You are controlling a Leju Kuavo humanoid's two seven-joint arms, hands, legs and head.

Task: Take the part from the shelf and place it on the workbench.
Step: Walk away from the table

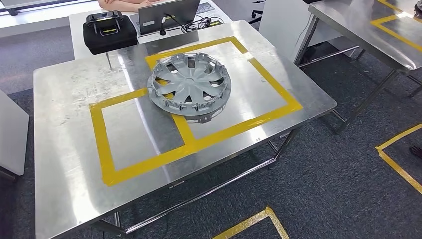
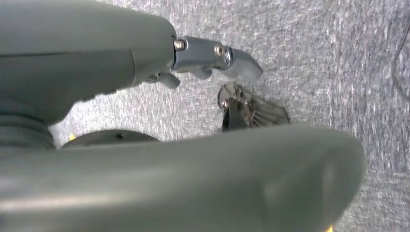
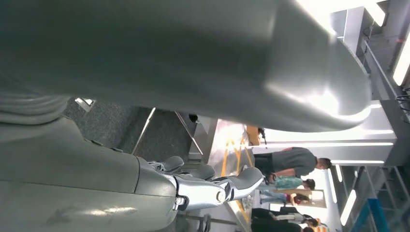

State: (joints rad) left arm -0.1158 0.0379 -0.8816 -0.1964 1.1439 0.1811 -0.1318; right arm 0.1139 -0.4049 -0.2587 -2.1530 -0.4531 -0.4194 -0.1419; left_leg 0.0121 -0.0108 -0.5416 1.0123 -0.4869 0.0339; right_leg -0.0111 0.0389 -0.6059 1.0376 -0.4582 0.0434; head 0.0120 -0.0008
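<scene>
Left hand hangs low over grey carpet, right hand points upward, fingers apart, holding nothing. Grey plastic spoked wheel-cover part lies flat on the steel desk, straddling yellow tape squares; placement looks finished.

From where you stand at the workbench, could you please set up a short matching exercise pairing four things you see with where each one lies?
Things:
1. wheel cover
2. black case
3. yellow tape
4. laptop

Places:
A. on the white table beyond the workbench, at its left
B. stuck flat to the steel top as two joined rectangles
C. on the steel top, overlapping the tape line between the rectangles
D. on the white table, right of the case

Pairs: 1-C, 2-A, 3-B, 4-D
</scene>
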